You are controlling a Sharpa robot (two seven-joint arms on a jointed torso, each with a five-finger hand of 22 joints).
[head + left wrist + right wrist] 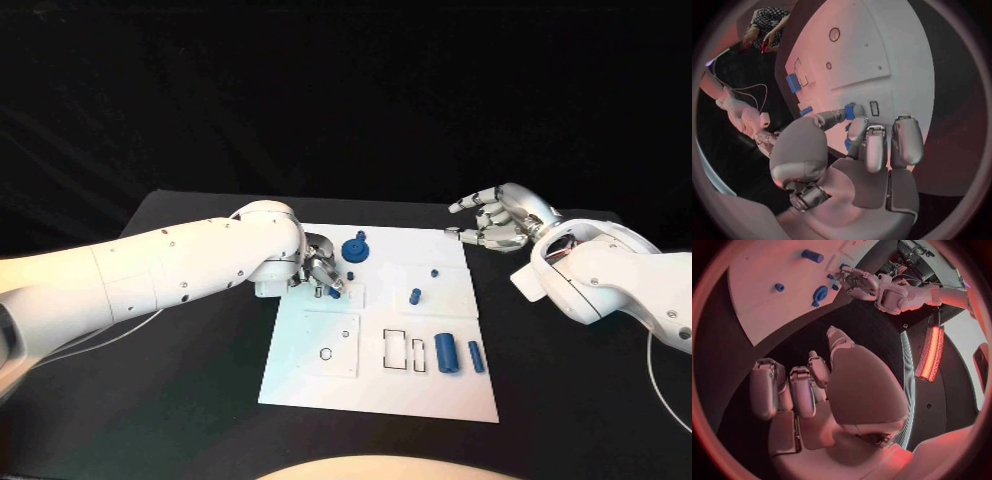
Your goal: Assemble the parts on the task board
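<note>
The white task board [378,385] lies in the middle of the black table. My left hand [320,268] hovers over the board's far-left area and pinches a small blue part [849,111] between thumb and a finger, just above a small rectangular slot [874,108]. The same part shows at the fingertips [333,291] in the head view. My right hand [498,218] hangs over the black table off the board's far right corner, fingers curled in and holding nothing; the right wrist view shows it [817,385] apart from the board [761,315].
A blue gear-like part [356,249] stands at the board's far side. Two small blue pegs [434,272] [415,296] sit mid-board. Two blue cylinders [446,351] [476,357] lie near the right edge beside outlined slots [394,348]. Black table surrounds the board.
</note>
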